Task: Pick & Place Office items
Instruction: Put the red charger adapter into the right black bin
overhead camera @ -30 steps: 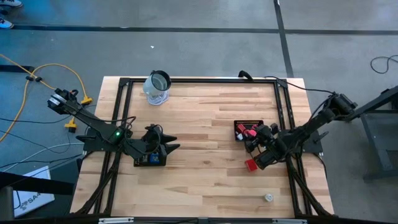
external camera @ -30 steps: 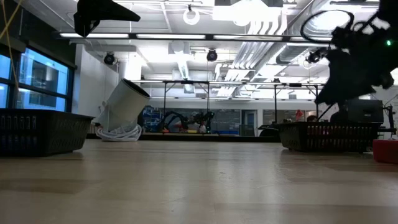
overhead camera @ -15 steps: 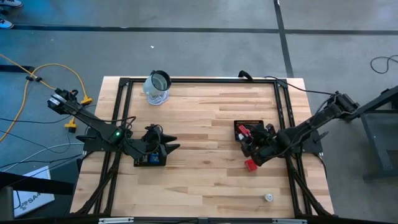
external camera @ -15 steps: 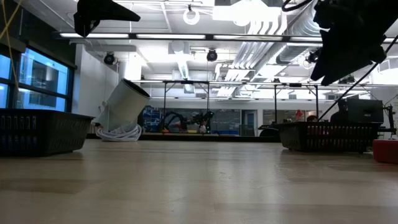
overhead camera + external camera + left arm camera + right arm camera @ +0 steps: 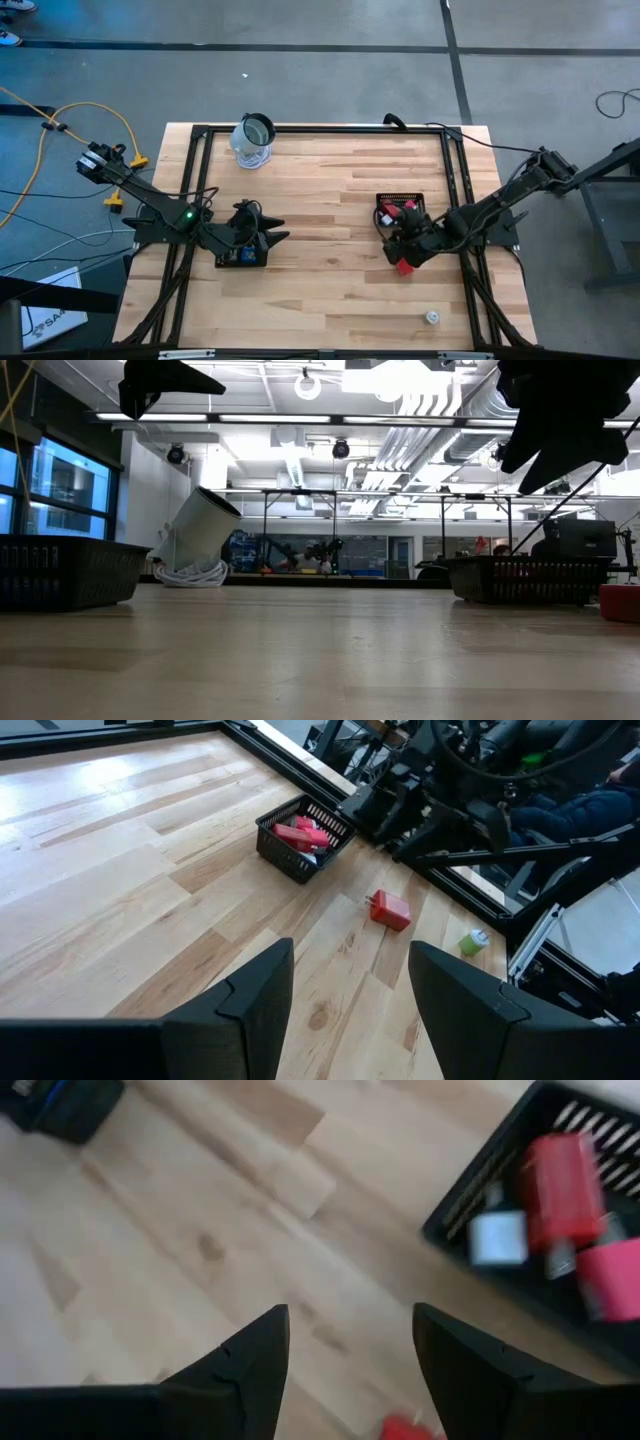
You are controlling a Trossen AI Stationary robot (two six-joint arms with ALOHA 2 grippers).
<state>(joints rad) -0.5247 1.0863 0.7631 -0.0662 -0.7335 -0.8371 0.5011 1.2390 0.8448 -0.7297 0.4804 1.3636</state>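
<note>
– What are your hands doing?

– My right gripper (image 5: 398, 243) has its two fingers (image 5: 250, 1370) apart, and nothing is between them. It hangs over the wood, just beside the black mesh tray (image 5: 386, 205) on the right side of the table (image 5: 320, 180). My left gripper (image 5: 272, 238) has its jaws apart too, with nothing in them. It waits above the other tray (image 5: 240, 258) on the left side.

– Where are the office things?

– Red and pink blocks (image 5: 562, 1185) and a whitish piece (image 5: 497, 1238) lie inside the right tray. One red block (image 5: 403, 266) sits on the bare table, just by my right gripper. A small round piece (image 5: 432, 318) lies well apart, near the front edge. A white tub leans far back.
</note>
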